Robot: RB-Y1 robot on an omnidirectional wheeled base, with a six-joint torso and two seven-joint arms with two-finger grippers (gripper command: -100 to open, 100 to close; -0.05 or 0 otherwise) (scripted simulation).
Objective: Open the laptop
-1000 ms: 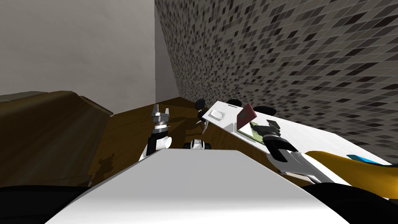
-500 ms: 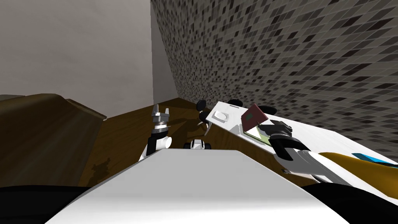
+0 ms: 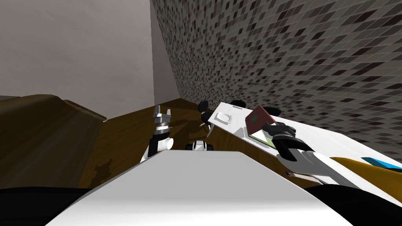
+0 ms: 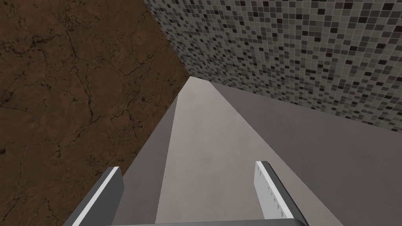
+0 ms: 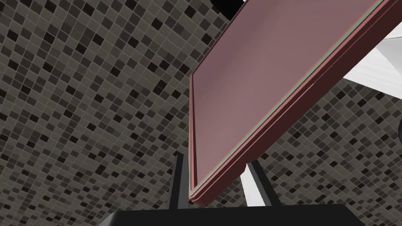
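The laptop stands on a white table [image 3: 314, 137] to my right, its dark red lid [image 3: 259, 117] raised at a slant over a pale greenish base [image 3: 262, 136]. My right gripper [image 3: 271, 126] is at the lid's near edge. In the right wrist view, the lid's corner [image 5: 255, 98] sits between the right gripper's [image 5: 218, 180] two fingers, which stand wider apart than the lid is thick. My left gripper [image 3: 162, 112] is held out over the brown floor, away from the table. Its fingers [image 4: 275, 192] stand wide apart with nothing between them.
A flat white object [image 3: 222, 116] lies on the table's far end, with black chairs [image 3: 203, 105] around it. A brown sofa [image 3: 39, 133] fills the left side. A mosaic-tiled wall [image 3: 294, 59] runs behind the table. A yellow shape [image 3: 353, 164] and a blue item [image 3: 377, 161] lie at the right.
My right gripper moved up to the lid's edge and its fingers closed in on it. The lid has tipped further toward the base. The left arm has not moved.
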